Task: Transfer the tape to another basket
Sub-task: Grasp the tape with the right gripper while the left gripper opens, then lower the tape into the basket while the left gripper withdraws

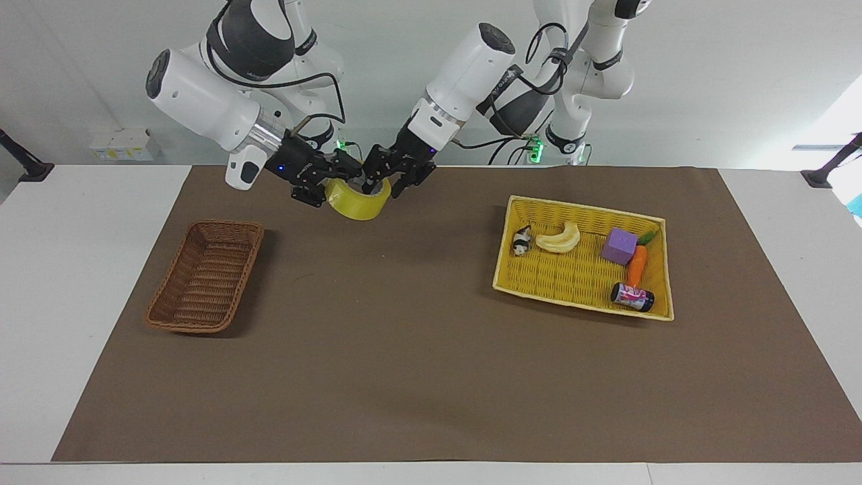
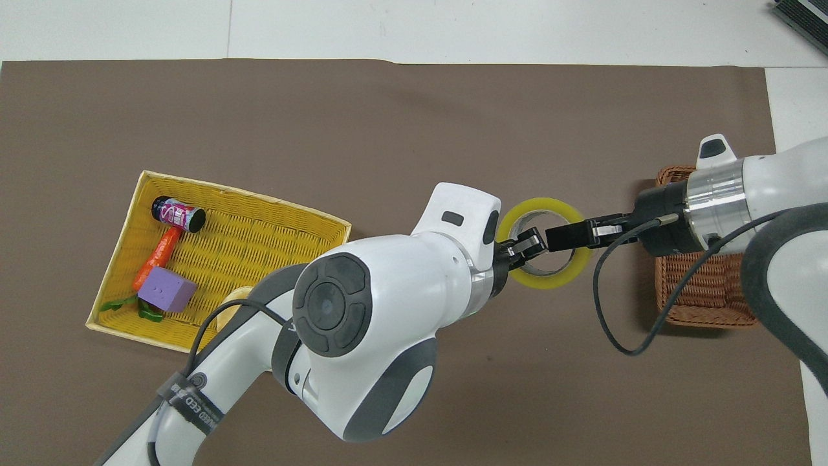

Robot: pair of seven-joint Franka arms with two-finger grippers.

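Observation:
The tape (image 1: 357, 200) (image 2: 548, 282), a wide yellowish roll, hangs above the brown mat between the two arms. My right gripper (image 1: 339, 179) (image 2: 560, 237) is shut on the roll's wall at the side toward the brown basket (image 1: 170, 289) (image 2: 705, 299). My left gripper (image 1: 388, 176) (image 2: 525, 244) reaches into the roll's core from the other side, and its fingers stand open and spread. The small dark wicker basket lies at the right arm's end of the mat with nothing in it.
A larger yellow basket (image 1: 566, 277) (image 2: 259, 226) at the left arm's end holds a banana (image 1: 560, 238), a purple block (image 1: 619, 245), a carrot (image 1: 637, 264), a small can (image 1: 632, 297) and a little toy (image 1: 520, 243).

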